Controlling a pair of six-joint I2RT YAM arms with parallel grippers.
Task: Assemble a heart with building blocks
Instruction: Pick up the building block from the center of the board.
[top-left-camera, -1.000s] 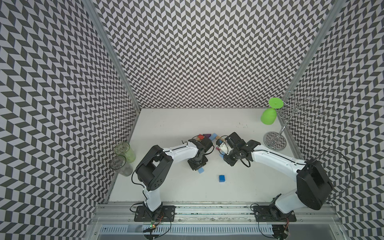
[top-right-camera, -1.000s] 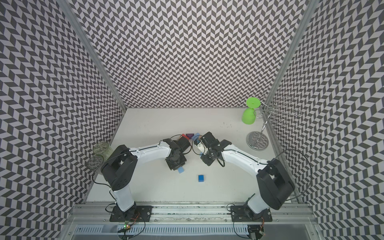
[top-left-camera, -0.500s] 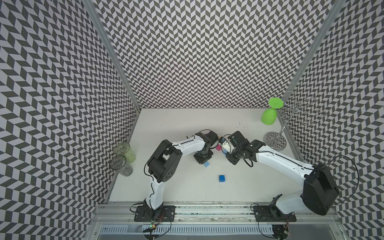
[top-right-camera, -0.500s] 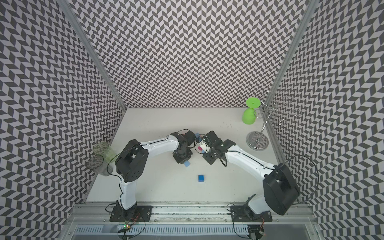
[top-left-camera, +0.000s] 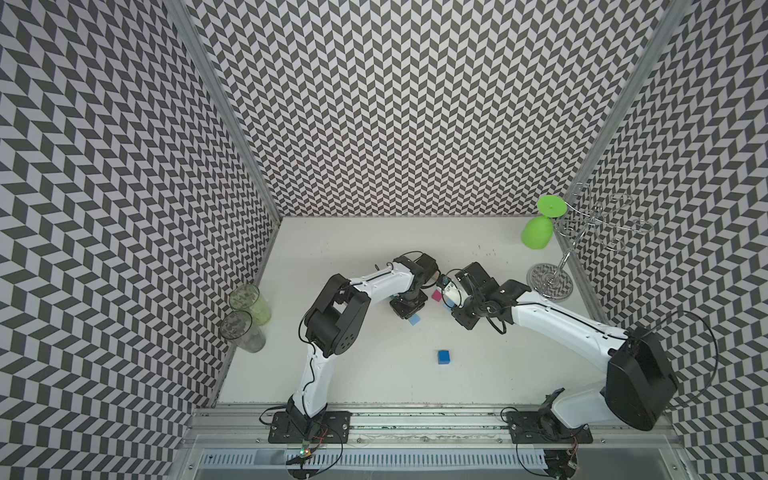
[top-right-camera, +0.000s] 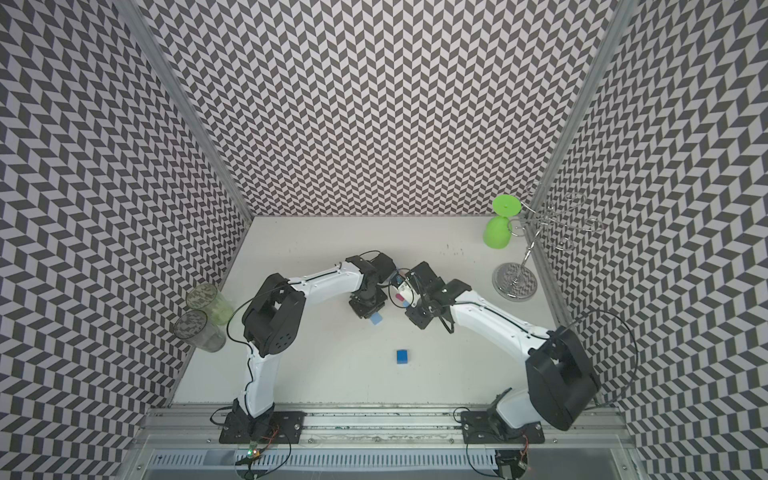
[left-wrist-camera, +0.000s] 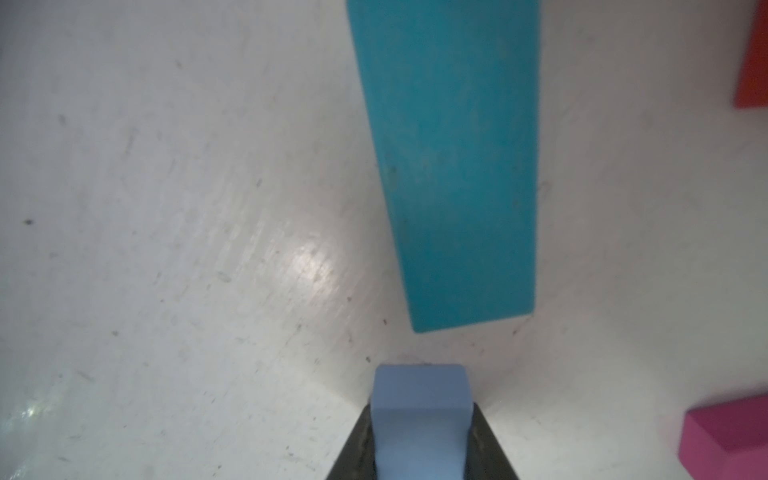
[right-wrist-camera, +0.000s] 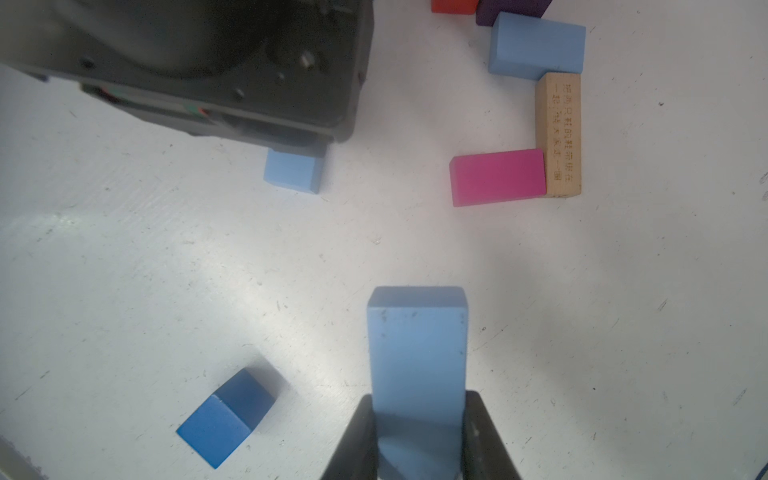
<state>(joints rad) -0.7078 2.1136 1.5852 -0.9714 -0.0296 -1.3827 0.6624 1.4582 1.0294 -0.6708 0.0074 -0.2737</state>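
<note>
Two blocks are gripped: the left end effector (left-wrist-camera: 419, 440) clamps one light blue block (left-wrist-camera: 419, 399), the right end effector (right-wrist-camera: 417, 428) a second light blue block (right-wrist-camera: 417, 345), both behind the blue cube (top-left-camera: 443, 356).

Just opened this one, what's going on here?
Each hand holds a block that is still to be placed. The left hand is shut on a light blue block, close to one end of the teal block. The right hand grips another light blue block. The magenta block and tan block already lie touching. The blue cube sits apart, unplaced.
</note>
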